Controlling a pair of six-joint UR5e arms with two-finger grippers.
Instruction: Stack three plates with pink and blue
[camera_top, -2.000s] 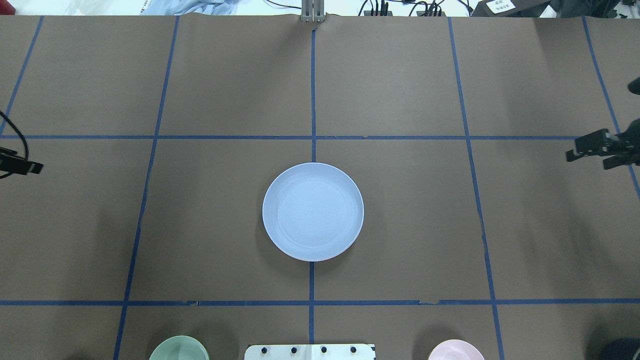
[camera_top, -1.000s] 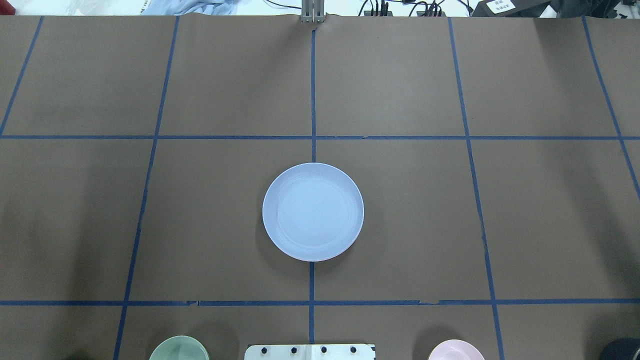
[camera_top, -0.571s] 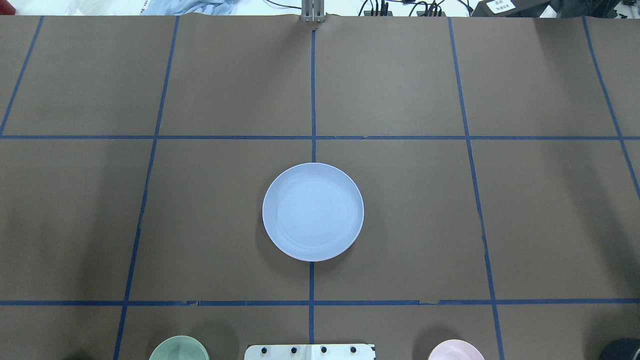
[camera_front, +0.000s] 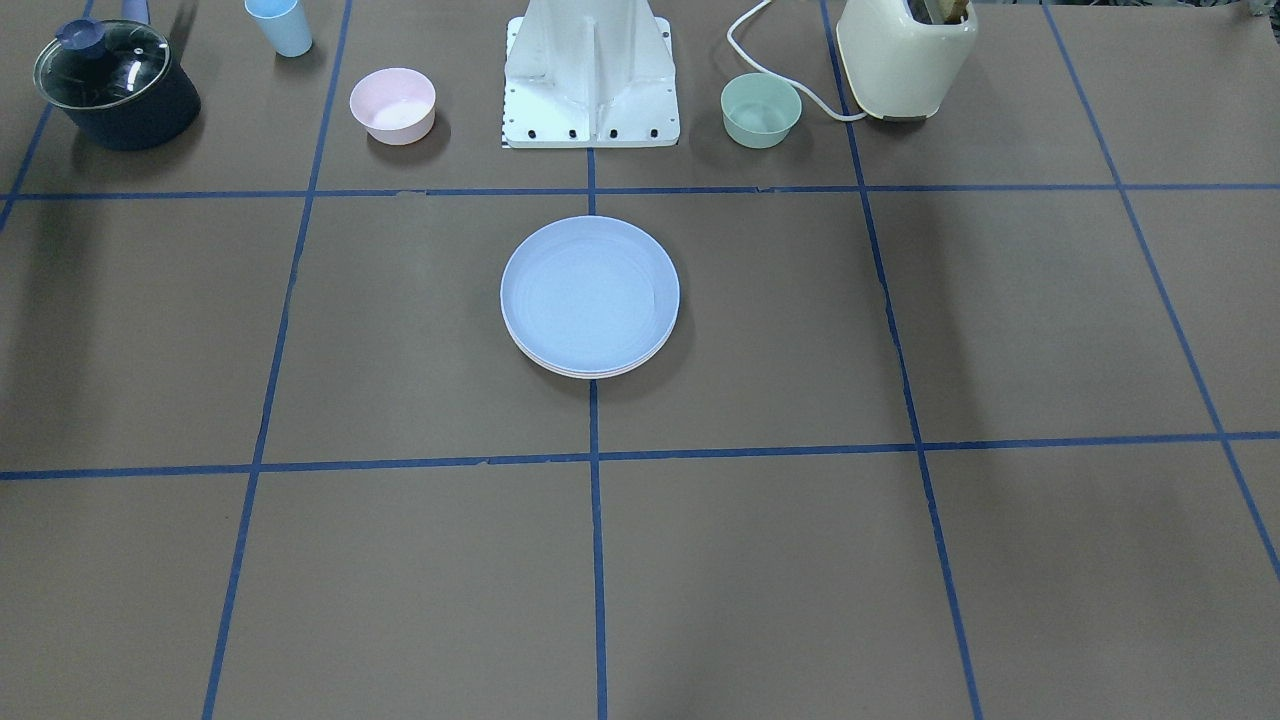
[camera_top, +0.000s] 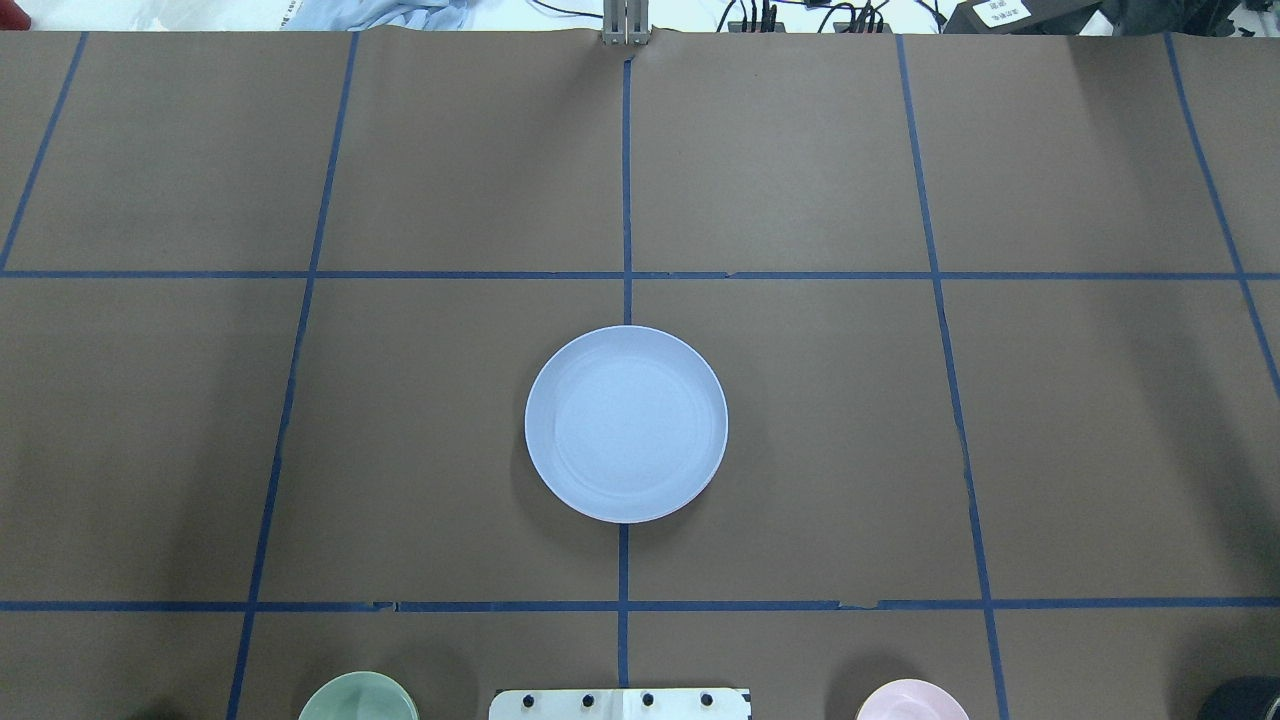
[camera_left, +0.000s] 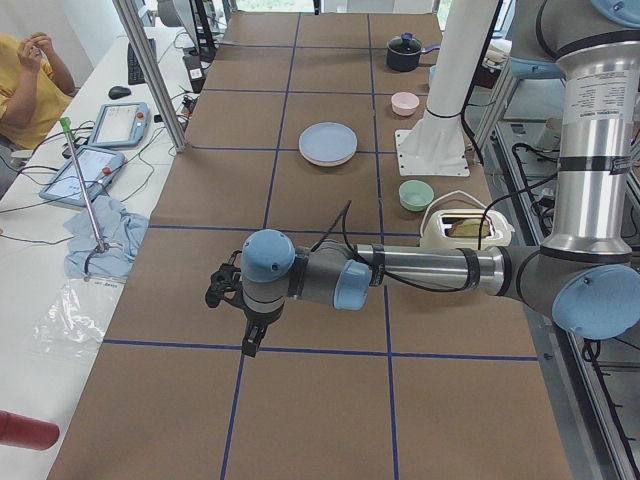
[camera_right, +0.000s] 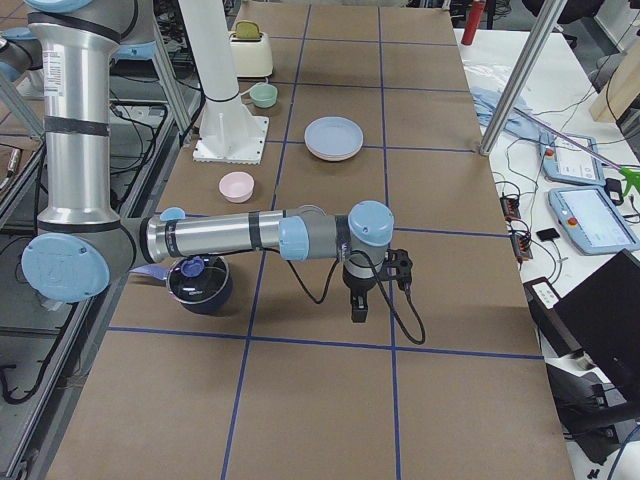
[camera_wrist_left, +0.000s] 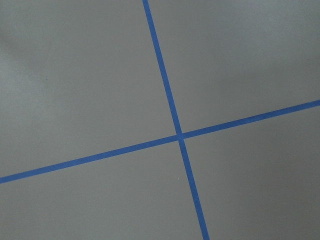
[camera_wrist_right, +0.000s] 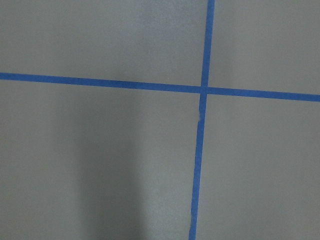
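The light blue plate (camera_top: 626, 423) lies on top of a stack in the middle of the table (camera_front: 589, 293). Thin pale rims of plates beneath it (camera_front: 590, 374) show at its edge in the front-facing view; the pink and cream-white plates are otherwise hidden under it. My left gripper (camera_left: 248, 340) hangs over bare table far from the stack and shows only in the exterior left view. My right gripper (camera_right: 358, 308) hangs over bare table at the other end and shows only in the exterior right view. I cannot tell whether either is open. Both wrist views show only paper and blue tape.
Along the robot's side stand a small pink bowl (camera_front: 393, 104), a green bowl (camera_front: 761, 109), a light blue cup (camera_front: 279, 25), a dark pot with a glass lid (camera_front: 115, 83), a cream toaster (camera_front: 905, 55) and the white robot base (camera_front: 591, 75).
Two seconds ago both grippers showed at the left and right edges of the overhead view; they have since drawn out of it sideways. The plate stack has not moved.
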